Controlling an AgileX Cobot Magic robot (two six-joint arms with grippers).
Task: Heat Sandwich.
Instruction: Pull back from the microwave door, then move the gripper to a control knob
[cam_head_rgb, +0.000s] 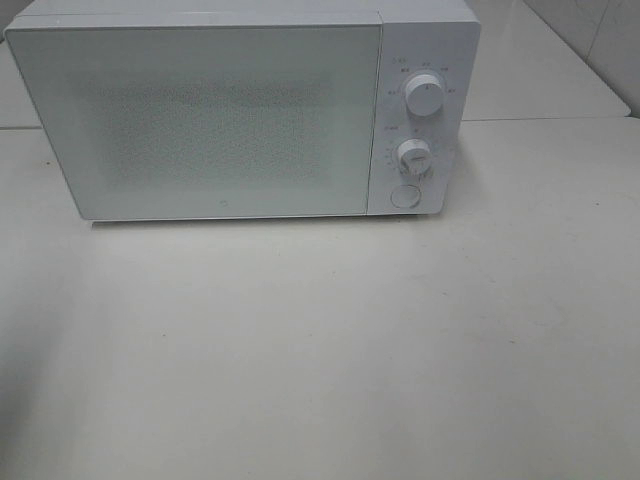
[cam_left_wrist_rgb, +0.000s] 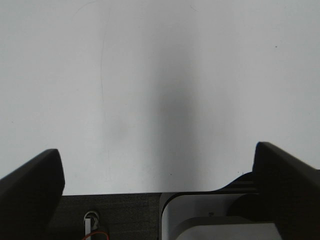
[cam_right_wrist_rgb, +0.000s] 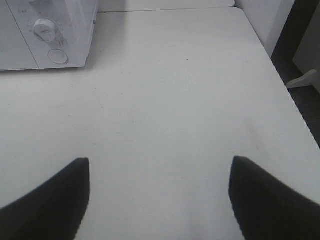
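Note:
A white microwave (cam_head_rgb: 230, 110) stands at the back of the table with its door shut. It has two round knobs (cam_head_rgb: 425, 95) and a round button on its right panel. Its knob corner also shows in the right wrist view (cam_right_wrist_rgb: 47, 35). The sandwich and its plate are out of view. My left gripper (cam_left_wrist_rgb: 160, 170) is open and empty over bare table. My right gripper (cam_right_wrist_rgb: 160, 190) is open and empty, some way in front of and to the right of the microwave. Neither gripper shows in the exterior high view.
The white table (cam_head_rgb: 330, 350) stretches in front of the microwave. Its right edge (cam_right_wrist_rgb: 287, 95) shows in the right wrist view, with dark floor and a white stand foot (cam_right_wrist_rgb: 305, 80) beyond it.

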